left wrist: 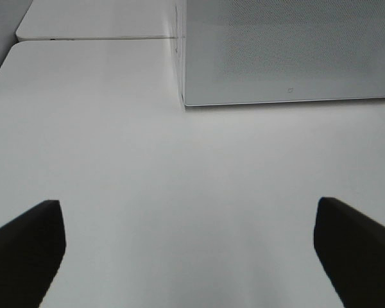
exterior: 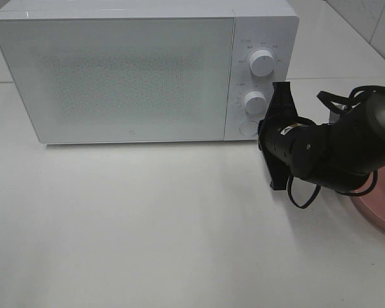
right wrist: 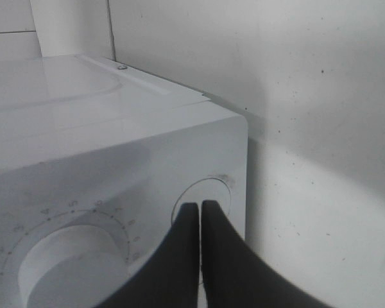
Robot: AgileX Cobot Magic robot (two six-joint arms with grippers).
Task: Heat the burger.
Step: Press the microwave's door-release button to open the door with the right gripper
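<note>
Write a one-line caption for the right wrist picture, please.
Shut right gripper points its tips at the round button on the microwave, beside a dial.

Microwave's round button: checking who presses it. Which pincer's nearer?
Right. The right pincer, shut, is at the round button; the left pincer, open, over the table facing the microwave.

Table (exterior: 147, 224) before microwave (exterior: 115, 77) open; right tool (right wrist: 200, 210) crowds its control panel (exterior: 262, 35).

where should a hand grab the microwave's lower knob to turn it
Take the lower knob by its round side wall, fingers on opposite sides, coming straight at the microwave front. It is a short cylinder standing out from the flat control panel, so only its rim can be pinched.
</note>
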